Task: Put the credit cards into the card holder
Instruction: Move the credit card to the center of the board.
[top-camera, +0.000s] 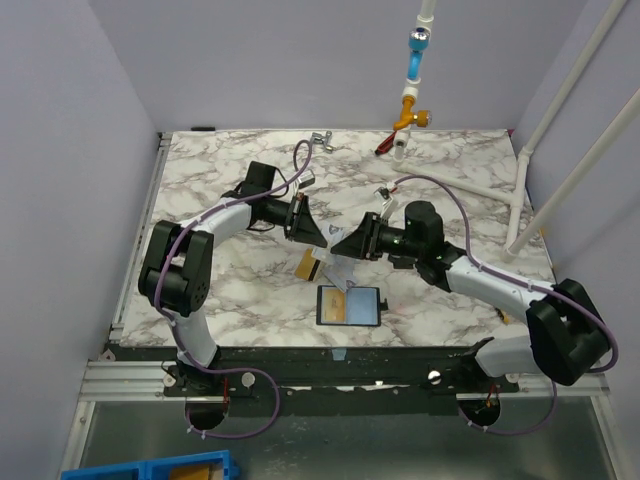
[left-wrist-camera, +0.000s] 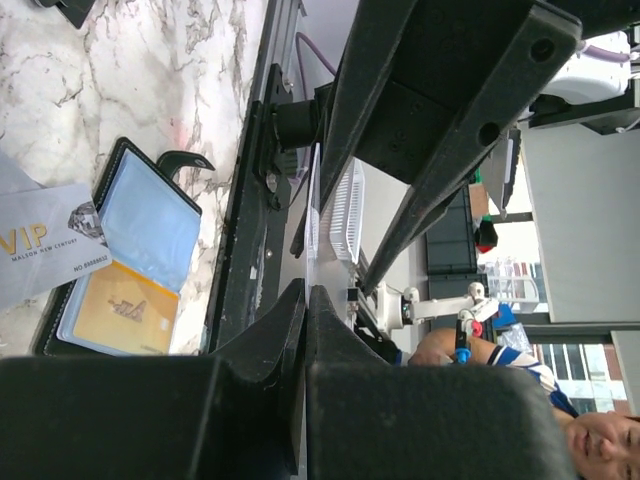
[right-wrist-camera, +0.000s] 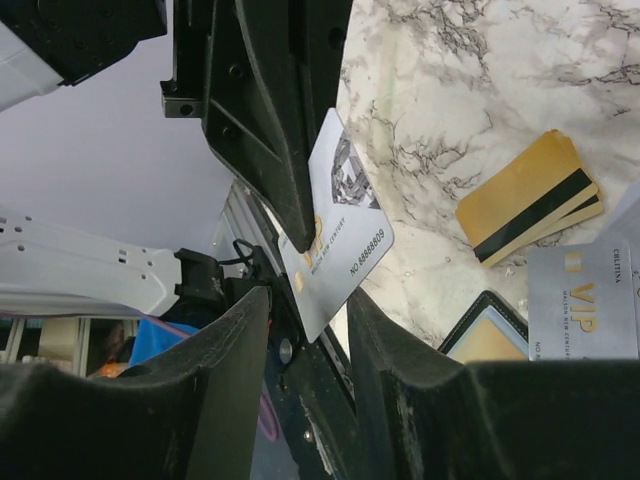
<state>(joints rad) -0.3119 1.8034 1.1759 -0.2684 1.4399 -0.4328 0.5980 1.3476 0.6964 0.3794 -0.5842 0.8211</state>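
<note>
Grey card (right-wrist-camera: 345, 235) pinched by left jaws, between right jaws.

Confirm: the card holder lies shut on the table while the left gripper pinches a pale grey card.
Not shut: the left wrist view shows the card holder lying open on the table. The left gripper does pinch a pale grey card.

Gold-tan striped card (right-wrist-camera: 520, 195); pale-grey card (right-wrist-camera: 345, 240)
</note>
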